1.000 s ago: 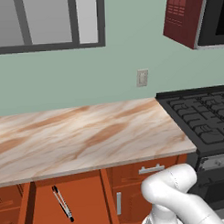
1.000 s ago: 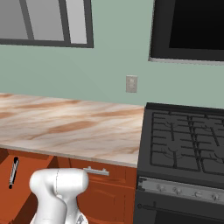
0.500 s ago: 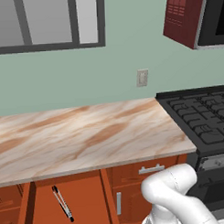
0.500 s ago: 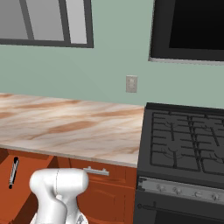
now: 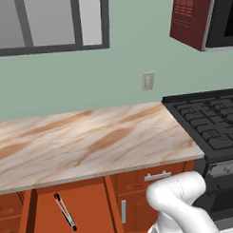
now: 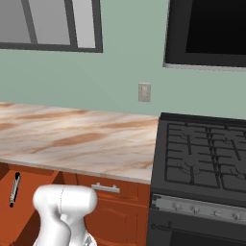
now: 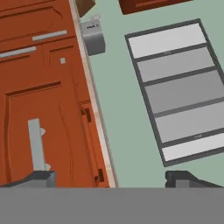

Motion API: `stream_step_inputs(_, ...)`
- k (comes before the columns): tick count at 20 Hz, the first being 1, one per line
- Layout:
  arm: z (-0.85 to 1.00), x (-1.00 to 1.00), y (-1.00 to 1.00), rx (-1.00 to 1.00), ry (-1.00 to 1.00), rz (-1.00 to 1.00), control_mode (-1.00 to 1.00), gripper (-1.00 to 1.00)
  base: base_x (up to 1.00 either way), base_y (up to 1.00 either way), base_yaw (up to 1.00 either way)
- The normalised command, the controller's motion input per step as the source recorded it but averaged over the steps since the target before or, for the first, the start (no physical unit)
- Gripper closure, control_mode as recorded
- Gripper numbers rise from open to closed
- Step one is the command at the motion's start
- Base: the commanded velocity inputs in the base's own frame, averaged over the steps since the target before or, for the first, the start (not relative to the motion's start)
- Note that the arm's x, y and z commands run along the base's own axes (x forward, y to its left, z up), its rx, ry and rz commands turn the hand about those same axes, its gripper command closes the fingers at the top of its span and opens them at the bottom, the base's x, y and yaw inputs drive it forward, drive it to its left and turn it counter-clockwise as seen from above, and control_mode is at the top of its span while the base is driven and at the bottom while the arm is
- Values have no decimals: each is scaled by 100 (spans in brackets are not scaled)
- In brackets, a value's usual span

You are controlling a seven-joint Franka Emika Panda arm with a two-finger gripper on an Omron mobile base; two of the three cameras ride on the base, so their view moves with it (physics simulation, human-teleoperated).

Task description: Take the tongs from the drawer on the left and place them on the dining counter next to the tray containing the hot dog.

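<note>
The drawer (image 5: 91, 212) stands pulled out under the wall-side counter at the lower left, and its red-brown floor also shows in the right base view (image 6: 21, 223). The tongs (image 5: 64, 211) lie in it, thin and silver-grey with black tips; they appear again at the left edge (image 6: 15, 189). My gripper (image 7: 111, 178) is open, its dark fingertips (image 7: 41, 177) far apart with nothing between them, facing red-brown cabinet fronts and the green wall. My white arm (image 5: 181, 206) bends low to the right of the drawer. The dining counter, tray and hot dog are out of view.
The beige veined wall-side counter (image 5: 91, 143) runs over the cabinets. A black stove (image 6: 202, 158) stands to its right. A narrower shut drawer with a silver handle (image 5: 157, 175) sits between the open drawer and the stove. A window (image 5: 48, 21) is on the wall.
</note>
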Motion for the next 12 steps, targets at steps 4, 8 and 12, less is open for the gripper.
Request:
stream_step_inputs(4,43,-46,-15,8,-4,0,-100,-100,0,0,0)
stream_step_inputs(8,45,-25,-34,9,0,-1,-100,-100,0,0,0)
stream_step_inputs(12,46,-13,-41,11,0,-1,-100,-100,0,0,0)
